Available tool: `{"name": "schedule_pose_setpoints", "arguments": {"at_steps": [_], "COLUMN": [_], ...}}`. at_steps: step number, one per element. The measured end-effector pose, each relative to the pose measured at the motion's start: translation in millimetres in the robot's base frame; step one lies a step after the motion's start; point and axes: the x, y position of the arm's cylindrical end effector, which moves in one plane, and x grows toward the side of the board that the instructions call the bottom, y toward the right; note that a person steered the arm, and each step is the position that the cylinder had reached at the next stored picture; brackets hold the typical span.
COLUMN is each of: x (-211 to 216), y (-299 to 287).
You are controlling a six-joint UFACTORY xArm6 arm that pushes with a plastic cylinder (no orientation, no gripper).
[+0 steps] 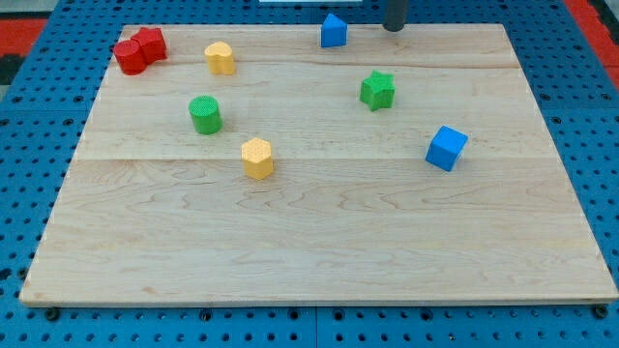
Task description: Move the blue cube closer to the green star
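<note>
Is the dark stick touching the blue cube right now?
No, my tip is at the view's top edge, far from the blue cube, which sits alone at the view's right below the green star.

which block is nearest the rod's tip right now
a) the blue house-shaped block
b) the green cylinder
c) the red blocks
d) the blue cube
a: my tip sits at the view's top edge of the board, just to the view's right of the blue house-shaped block, apart from it; the blue cube lies well below toward the view's bottom right, past the green star.
</note>
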Motion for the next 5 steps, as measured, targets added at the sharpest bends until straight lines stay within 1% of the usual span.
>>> {"name": "schedule_pose_setpoints", "arguments": {"at_steps": [1, 2, 3, 4, 5], "x": [0.3, 0.7, 0.8, 37.4, 49.4], "y": [-22.7, -69.0, -84.0, -100.0, -50.6]}}
